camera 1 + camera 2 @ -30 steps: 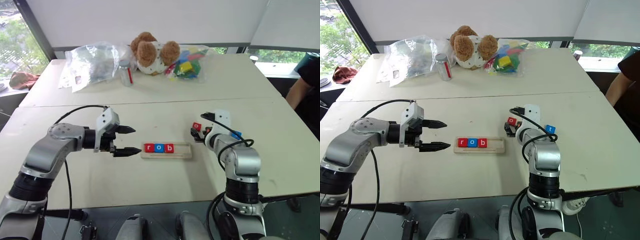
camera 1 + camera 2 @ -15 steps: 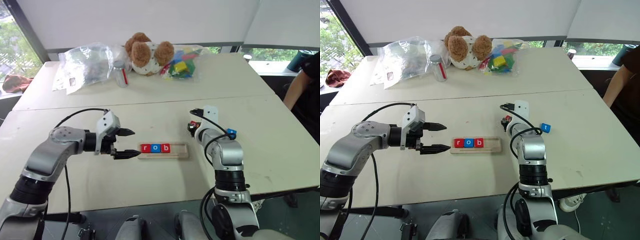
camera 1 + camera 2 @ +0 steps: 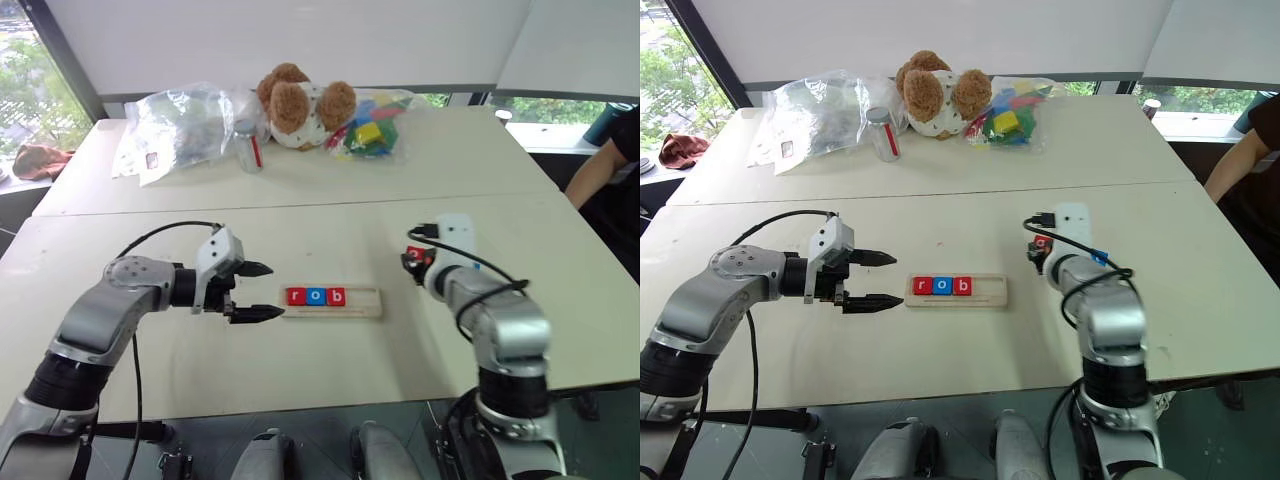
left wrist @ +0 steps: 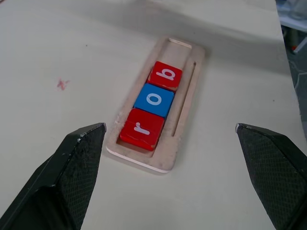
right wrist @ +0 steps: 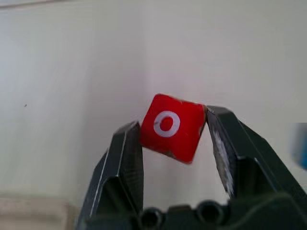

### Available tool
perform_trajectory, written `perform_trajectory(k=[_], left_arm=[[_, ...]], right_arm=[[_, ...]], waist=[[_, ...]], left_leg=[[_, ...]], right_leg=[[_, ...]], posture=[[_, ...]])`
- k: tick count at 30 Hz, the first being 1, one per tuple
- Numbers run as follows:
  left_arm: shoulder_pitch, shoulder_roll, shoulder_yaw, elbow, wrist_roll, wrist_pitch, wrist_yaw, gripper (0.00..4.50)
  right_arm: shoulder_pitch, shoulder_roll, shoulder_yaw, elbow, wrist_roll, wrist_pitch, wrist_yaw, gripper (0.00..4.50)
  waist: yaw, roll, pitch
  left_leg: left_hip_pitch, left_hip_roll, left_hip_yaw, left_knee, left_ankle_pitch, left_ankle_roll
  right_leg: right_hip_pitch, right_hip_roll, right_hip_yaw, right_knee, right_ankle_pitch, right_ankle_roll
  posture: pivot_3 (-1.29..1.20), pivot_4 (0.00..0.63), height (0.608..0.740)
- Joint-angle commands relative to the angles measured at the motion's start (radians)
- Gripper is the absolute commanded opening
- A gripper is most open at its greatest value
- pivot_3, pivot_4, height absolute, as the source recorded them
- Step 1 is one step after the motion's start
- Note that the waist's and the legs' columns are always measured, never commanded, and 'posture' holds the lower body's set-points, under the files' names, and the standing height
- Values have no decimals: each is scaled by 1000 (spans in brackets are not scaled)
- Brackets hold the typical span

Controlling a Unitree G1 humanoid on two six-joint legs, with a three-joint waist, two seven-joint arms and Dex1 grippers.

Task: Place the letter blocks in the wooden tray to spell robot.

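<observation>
The long, narrow pale wooden tray [image 3: 331, 302] lies flat on the cream counter [image 3: 300, 230], between the two arms. In its groove sit three small square tiles side by side, touching: a red tile with a white r [image 4: 142, 129] at the end nearest the left arm, a blue tile with a white o [image 4: 154, 99] in the middle, and a red tile with a white b [image 4: 165, 75] beyond it; the rest of the groove toward the right arm is bare wood. The left tool [image 3: 252, 292] hangs just beside the r end of the tray, its two black fingers [image 4: 72, 163] spread wide apart with nothing between them. The right tool [image 5: 173, 132] is raised off the counter, to the right of the tray, its fingers pinched on a second red tile with a white o [image 5: 170, 126], which sits tilted between the tips. At the far side of the counter lie a crumpled clear plastic bag [image 3: 180, 120], a brown and white plush bear [image 3: 300, 105] and a clear bag of multicoloured toy blocks [image 3: 372, 130].
</observation>
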Motion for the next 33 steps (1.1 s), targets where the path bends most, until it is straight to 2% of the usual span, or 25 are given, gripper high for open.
perform_trajectory(k=[1,5,11,16,21,24,27,30,33], left_arm=[[-43,-5,-7,11,6,-30,-27,4500],[-78,-27,-32,58,23,-51,-43,4500],[-94,-40,-44,81,34,-64,-61,4500],[-96,-27,-29,86,37,-64,-70,4500],[-86,16,-6,75,24,-53,-98,4500],[-78,37,-23,53,27,-61,-129,4500],[-61,54,-39,16,30,-68,-155,4500],[-48,67,-24,-36,16,-48,-153,4500],[-41,86,-10,-88,13,-33,-145,4500]], right_arm=[[101,-55,-12,-169,67,105,64,1590],[230,-106,-8,-181,80,58,79,1590],[267,-69,-25,-139,80,-7,52,1590],[241,-110,-27,-146,91,8,64,4104],[46,-290,-51,-130,186,29,212,4104],[13,-458,-35,-46,298,-141,471,4104],[108,-627,18,101,278,-548,782,4104],[149,-675,44,315,228,-894,954,4104],[118,-691,96,506,165,-1107,1045,4104]], waist=[[5,0,0],[12,0,0],[14,0,0],[16,0,0],[13,0,1],[21,0,1],[25,-1,1],[19,-1,1],[15,-1,1]], left_leg=[[0,0,0,0,0,0],[1,0,2,0,0,0],[11,0,2,0,-1,1],[12,0,2,0,-1,1],[12,0,2,0,-1,2],[12,1,1,-1,-1,2],[11,1,-1,-2,-3,5],[11,0,2,-1,-5,8],[12,0,6,1,-5,9]], right_leg=[[0,0,0,0,0,0],[1,1,0,-3,0,0],[12,2,0,-6,0,0],[13,1,1,-6,0,0],[13,1,1,-7,0,0],[14,1,-1,-8,0,0],[16,1,-2,-14,0,0],[18,0,-2,-17,0,0],[18,-1,0,-17,0,1]], posture=[[0,150,740],[0,150,740],[0,150,740],[0,150,740],[0,150,740],[0,150,740],[0,150,740],[0,150,740],[0,150,740]])
